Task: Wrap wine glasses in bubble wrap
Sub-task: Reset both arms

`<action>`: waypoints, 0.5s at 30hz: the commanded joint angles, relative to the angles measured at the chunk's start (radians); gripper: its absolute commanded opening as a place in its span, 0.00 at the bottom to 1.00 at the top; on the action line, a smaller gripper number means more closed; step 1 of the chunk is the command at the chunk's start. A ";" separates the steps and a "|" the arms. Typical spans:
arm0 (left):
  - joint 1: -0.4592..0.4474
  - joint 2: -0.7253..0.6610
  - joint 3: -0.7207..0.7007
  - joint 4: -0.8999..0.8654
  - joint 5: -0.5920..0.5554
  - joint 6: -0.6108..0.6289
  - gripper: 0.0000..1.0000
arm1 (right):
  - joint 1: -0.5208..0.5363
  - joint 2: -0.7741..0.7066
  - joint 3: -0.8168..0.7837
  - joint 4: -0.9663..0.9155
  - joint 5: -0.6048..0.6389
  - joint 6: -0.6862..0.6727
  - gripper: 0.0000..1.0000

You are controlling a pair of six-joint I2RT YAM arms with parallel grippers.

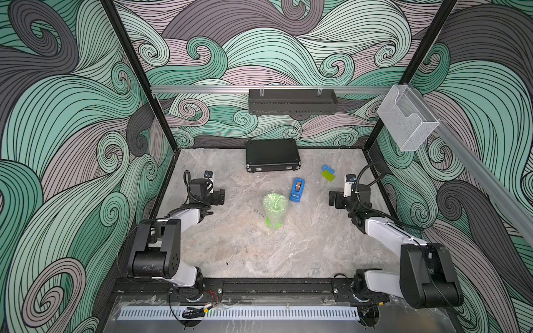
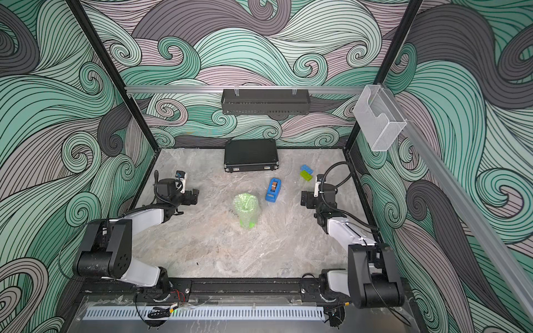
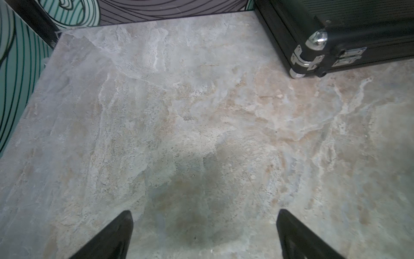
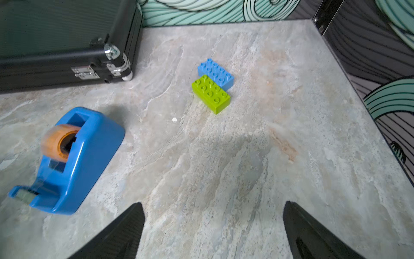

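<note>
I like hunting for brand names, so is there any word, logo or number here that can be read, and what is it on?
No text can be read anywhere in these pictures.
Black case: no lettering shows on the lid or the latches.
Blue tape dispenser: plain, no brand visible.
Blue brick and green brick: any stud marks are too small to read.
Green goblet in bubble wrap: no print visible.

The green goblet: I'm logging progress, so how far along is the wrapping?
Done: bubble wrap encloses the goblet, with a bit of green foot peeking out. In hand: nothing; the left pincer and right pincer are both open, well apart from it. Left: possibly taping, since the tape dispenser sits nearby and I can't make out any tape on the wrap.
</note>
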 commanded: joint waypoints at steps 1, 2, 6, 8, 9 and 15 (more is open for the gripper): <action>0.020 -0.009 -0.066 0.206 -0.061 -0.053 0.99 | -0.008 0.030 -0.034 0.243 0.025 -0.035 0.99; 0.029 0.003 -0.091 0.255 -0.059 -0.066 0.99 | -0.009 0.041 -0.043 0.275 0.021 -0.044 0.99; 0.030 0.035 -0.176 0.451 -0.042 -0.043 0.99 | -0.022 0.107 -0.080 0.396 0.016 -0.047 0.99; 0.035 0.027 -0.140 0.365 -0.049 -0.066 0.99 | -0.034 0.163 -0.099 0.470 -0.010 -0.043 0.99; 0.039 0.029 -0.140 0.367 -0.044 -0.068 0.99 | -0.042 0.202 -0.117 0.537 -0.028 -0.039 1.00; 0.043 0.031 -0.136 0.360 -0.039 -0.071 0.99 | -0.047 0.245 -0.124 0.608 -0.023 -0.031 1.00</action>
